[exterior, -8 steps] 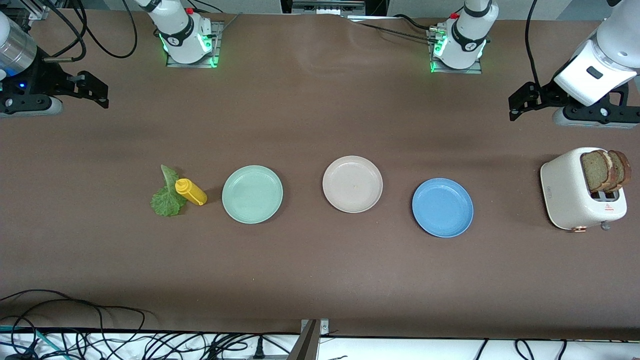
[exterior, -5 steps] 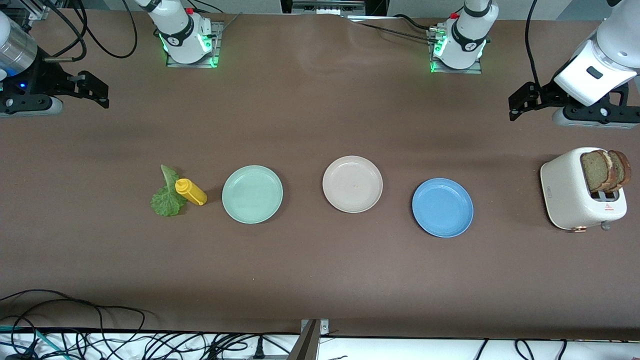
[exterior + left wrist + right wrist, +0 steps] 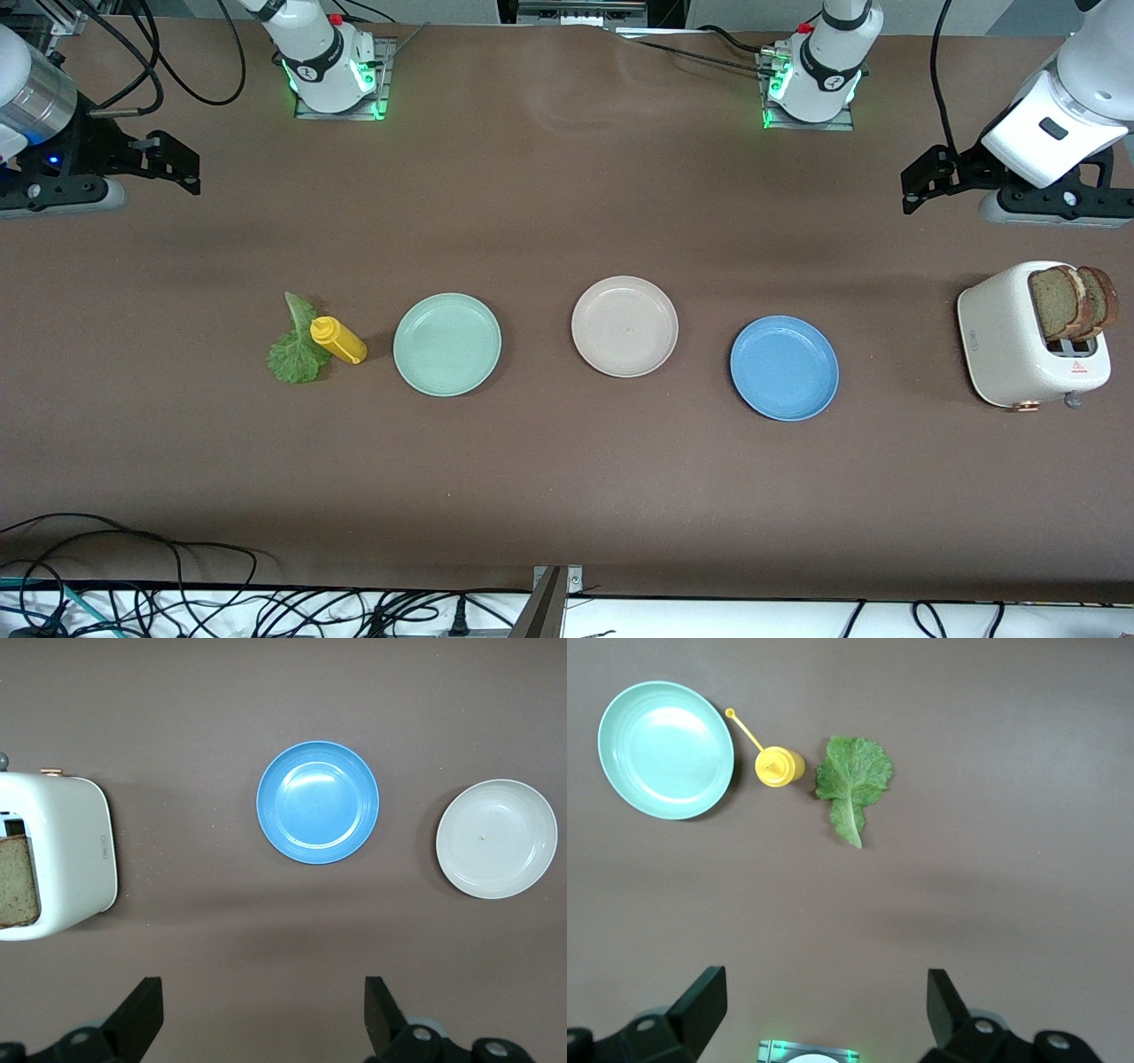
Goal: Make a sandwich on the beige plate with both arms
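Front view: beige plate (image 3: 625, 326) bare between mint plate (image 3: 447, 344) and blue plate (image 3: 784, 368), bread (image 3: 1072, 303) in toaster (image 3: 1028, 337), lettuce (image 3: 297, 350) loose, nothing started; left wrist: left gripper (image 3: 261, 1019) jaws apart over table, likely fetches bread; right wrist: right gripper (image 3: 824, 1010) jaws apart over table.

Front camera looks down from high across the table (image 3: 567, 496); both wrist cameras look straight down.

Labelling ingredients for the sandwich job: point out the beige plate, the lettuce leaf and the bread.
beige plate (image 3: 625, 326), front view, bare middle of the dish.
lettuce leaf (image 3: 852, 780), right wrist view, broad ruffled part.
bread (image 3: 1054, 303), front view, face of the nearer slice.
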You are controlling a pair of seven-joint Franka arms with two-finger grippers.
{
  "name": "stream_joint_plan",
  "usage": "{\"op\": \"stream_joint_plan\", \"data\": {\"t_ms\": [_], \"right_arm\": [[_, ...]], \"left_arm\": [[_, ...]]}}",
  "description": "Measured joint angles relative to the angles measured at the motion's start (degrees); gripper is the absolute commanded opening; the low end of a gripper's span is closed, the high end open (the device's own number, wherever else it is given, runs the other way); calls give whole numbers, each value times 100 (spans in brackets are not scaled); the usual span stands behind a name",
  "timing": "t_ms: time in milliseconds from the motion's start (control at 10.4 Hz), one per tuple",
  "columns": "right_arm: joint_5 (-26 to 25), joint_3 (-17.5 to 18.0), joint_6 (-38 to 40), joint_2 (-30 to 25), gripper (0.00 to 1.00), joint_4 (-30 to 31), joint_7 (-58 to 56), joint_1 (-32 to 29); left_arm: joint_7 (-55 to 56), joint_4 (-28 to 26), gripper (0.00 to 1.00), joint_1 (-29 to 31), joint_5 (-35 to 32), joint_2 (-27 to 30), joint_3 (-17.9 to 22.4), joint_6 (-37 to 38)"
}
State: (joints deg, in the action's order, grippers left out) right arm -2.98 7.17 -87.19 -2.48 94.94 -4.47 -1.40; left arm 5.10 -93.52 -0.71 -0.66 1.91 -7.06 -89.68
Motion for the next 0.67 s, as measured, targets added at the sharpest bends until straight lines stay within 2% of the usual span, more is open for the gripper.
{"op": "stream_joint_plan", "data": {"t_ms": [670], "right_arm": [[142,197,42,0,100,0,471,7]], "left_arm": [[0,0,100,0,0,0,0,18]]}}
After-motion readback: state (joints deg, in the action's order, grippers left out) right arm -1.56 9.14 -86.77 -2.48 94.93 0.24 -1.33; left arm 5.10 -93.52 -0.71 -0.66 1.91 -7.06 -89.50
